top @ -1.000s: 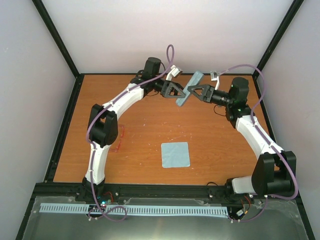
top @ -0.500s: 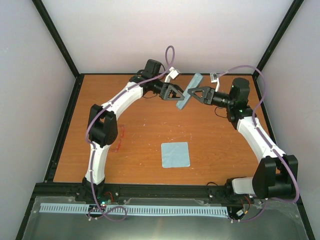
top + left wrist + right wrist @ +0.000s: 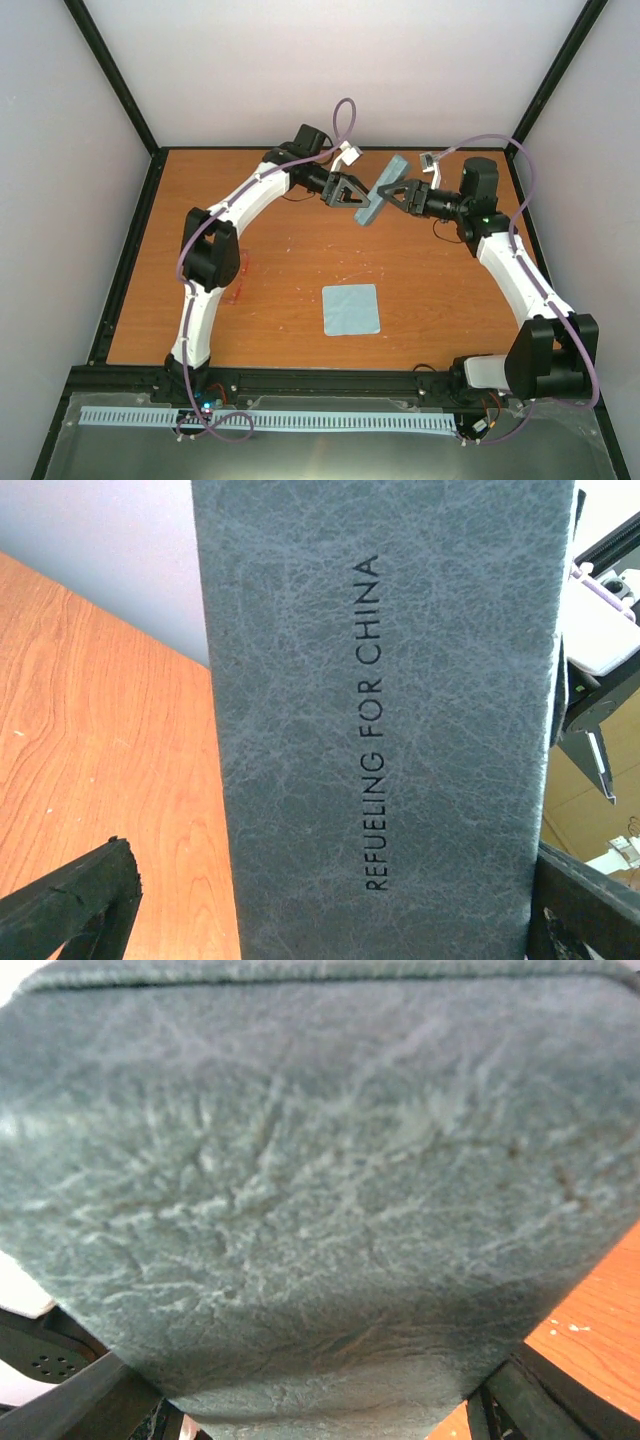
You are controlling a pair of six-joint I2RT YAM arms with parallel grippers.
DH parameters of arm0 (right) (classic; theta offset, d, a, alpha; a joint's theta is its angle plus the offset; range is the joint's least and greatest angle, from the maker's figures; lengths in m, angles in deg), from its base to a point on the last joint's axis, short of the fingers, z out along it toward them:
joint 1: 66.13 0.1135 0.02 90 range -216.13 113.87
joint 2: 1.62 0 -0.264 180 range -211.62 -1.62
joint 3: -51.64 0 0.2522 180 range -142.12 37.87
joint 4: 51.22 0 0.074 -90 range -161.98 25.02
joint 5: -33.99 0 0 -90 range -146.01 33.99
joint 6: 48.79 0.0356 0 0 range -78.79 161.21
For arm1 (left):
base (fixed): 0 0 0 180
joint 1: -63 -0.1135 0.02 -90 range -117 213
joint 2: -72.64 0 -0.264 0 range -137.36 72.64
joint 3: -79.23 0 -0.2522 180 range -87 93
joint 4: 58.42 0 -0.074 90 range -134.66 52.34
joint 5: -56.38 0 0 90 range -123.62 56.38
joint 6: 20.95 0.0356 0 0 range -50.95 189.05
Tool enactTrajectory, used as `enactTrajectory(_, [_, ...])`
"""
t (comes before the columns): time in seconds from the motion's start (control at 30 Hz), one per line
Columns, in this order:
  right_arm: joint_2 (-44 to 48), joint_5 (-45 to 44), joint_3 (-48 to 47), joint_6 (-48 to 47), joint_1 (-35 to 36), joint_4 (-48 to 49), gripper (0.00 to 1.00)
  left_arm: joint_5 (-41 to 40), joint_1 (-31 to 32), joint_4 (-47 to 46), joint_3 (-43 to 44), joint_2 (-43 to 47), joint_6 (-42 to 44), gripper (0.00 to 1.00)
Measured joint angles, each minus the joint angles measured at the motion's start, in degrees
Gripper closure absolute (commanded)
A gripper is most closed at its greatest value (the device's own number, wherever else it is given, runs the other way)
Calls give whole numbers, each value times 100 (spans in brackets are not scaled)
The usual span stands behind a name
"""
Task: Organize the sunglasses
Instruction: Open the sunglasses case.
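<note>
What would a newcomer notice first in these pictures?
A grey-blue case, printed REFUELING FOR CHINA, is held up over the far side of the table, between the jaws of both arms. A light blue square cloth lies flat near the front middle, and the red-pink sunglasses lie at the left, partly behind the left arm.

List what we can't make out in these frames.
Sunglasses: top view, only a thin red-pink sliver beside the left arm's elbow; too small to tell folded or open.
Case: open or shut unclear; both wrist views show only its outer skin.
Grip: left claw and right claw too small in top view; in wrist views the case fills much of the frame, fingertips showing at the lower sides.
</note>
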Motion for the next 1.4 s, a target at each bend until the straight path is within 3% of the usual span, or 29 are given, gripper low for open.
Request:
enactTrajectory(0.2, [46, -140, -46, -258, -20, -426, 67, -9, -31, 254, 166, -170, 216, 1])
enactTrajectory(0.33, [61, -164, -46, -286, -31, -516, 94, -15, -35, 326, 223, -210, 269, 0])
enactTrajectory(0.37, [66, -162, -46, -291, -33, -518, 97, -17, -35, 326, 225, -212, 273, 1])
enactTrajectory(0.97, [153, -175, -116, -656, -190, -1204, 97, -229, -260, 413, 627, -542, 439, 1])
enactTrajectory(1.23, [619, 1158, -308, -737, 87, -1377, 97, -1751, -688, 382, 758, -1051, 573, 0])
enactTrajectory(1.4, [669, 1169, -437, -957, 85, -1513, 97, -1950, -664, 407, 758, -1073, 590, 0])
